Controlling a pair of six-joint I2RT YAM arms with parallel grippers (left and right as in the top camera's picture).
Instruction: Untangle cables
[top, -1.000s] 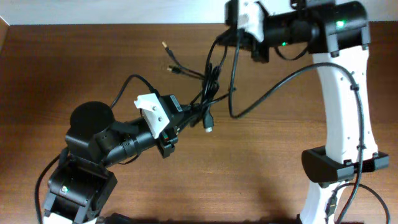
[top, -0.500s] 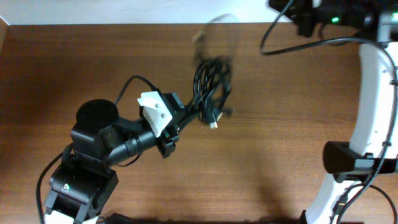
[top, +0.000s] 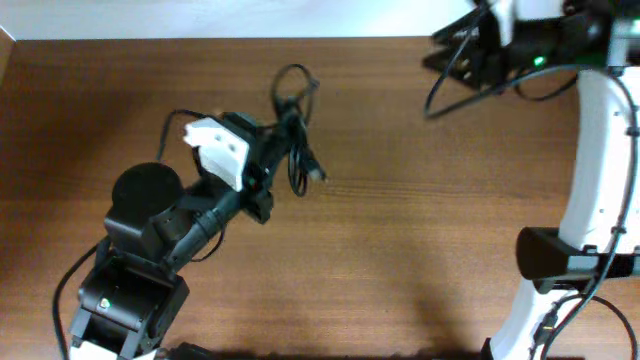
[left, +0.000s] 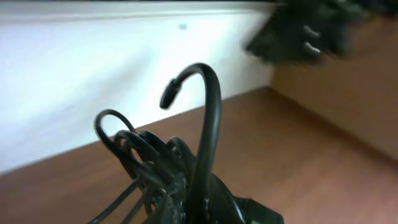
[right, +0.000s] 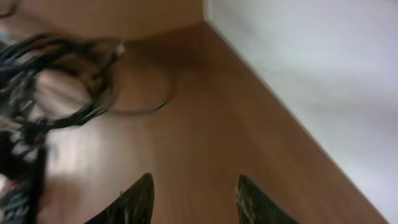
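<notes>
The cables (top: 297, 150) are a tangled bundle of thin black cords with a loop sticking up and a plug end hanging at the right. My left gripper (top: 280, 135) is shut on the bundle and holds it above the wooden table (top: 420, 230), left of centre. In the left wrist view the cables (left: 208, 112) rise out of the jaws (left: 205, 199), one plug end curling over the top. My right gripper (top: 455, 45) is open and empty at the far right back edge. Its fingers (right: 194, 186) are spread over bare wood, and the cables (right: 68, 68) show blurred at the left.
A white wall (top: 200, 18) runs along the table's back edge. The right arm's own thick black cable (top: 470, 85) hangs in a loop below its wrist. The left arm's base (top: 159, 358) stands at the front left and the right arm's white column (top: 600, 150) at the right.
My left gripper has swung back and slightly to the left with the bundle. My right gripper has come away from the cables and moved to the far right back edge.
</notes>
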